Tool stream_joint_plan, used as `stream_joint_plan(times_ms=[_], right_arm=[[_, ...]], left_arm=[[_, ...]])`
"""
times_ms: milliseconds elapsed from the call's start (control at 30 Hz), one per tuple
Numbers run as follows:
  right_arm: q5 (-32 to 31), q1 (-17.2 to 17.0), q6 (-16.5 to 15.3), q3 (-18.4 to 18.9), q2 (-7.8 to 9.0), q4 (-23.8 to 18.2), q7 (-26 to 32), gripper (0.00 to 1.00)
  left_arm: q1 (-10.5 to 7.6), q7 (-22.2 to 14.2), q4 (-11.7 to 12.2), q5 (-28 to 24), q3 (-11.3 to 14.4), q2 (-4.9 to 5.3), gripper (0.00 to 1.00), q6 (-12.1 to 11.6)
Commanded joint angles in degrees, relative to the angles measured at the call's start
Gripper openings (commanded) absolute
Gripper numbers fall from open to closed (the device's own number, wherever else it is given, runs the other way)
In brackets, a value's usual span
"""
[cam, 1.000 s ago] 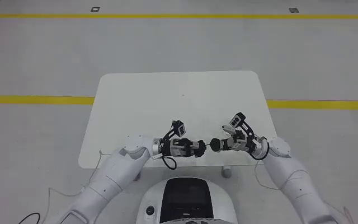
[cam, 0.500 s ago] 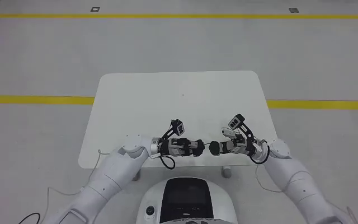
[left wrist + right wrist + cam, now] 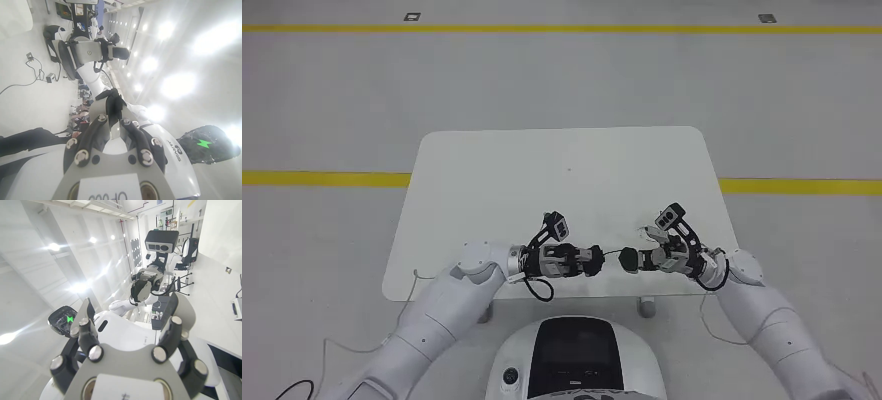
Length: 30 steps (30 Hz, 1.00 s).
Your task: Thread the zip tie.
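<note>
Above the front part of the white table (image 3: pixel 562 170) my two grippers face each other, a small gap apart. My left gripper (image 3: pixel 596 260) (image 3: pixel 112 94) is shut on the thin black zip tie (image 3: pixel 102 95), whose end pokes out past the pinched fingertips. In the top view the zip tie (image 3: pixel 610 254) shows as a fine dark line reaching toward my right gripper (image 3: pixel 626 260). My right gripper (image 3: pixel 130 296) is open, its fingers wide apart with nothing between them. Beyond them the left gripper (image 3: pixel 140 291) holds the zip tie (image 3: pixel 132 301) as a thin curl.
The tabletop behind the grippers is bare. Grey floor with yellow lines surrounds the table. Both arms hang close to the table's front edge (image 3: pixel 542 296).
The left arm has drifted slightly toward its own side and the right gripper has shifted a little. Left stays shut on the zip tie.
</note>
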Motion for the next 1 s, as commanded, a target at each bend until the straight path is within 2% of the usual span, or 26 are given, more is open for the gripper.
stream_joint_plan(times_ms=[0, 167, 533, 967], right_arm=[[0.13, 0.11, 0.29, -0.29, -0.01, -0.07, 0.0, 0.44], [0.46, 0.38, 0.33, -0.98, 0.04, -0.17, 0.0, 0.36], [1.76, 0.72, -0.15, -1.45, 0.45, 0.07, 0.0, 0.35], [3.08, 0.49, -0.69, -1.85, 1.08, -0.19, 0.0, 0.16]], left_arm=[[-0.1, -0.03, 0.0, 0.07, 0.27, 0.01, 0.0, 0.19], [-0.34, 0.29, 0.37, -0.26, 0.71, 0.0, 0.0, 0.07], [-0.74, 0.64, 0.94, -1.27, 1.04, 0.08, 0.0, -0.3], [-0.59, 0.87, 0.95, -1.72, 1.25, 0.35, 0.0, -0.4]])
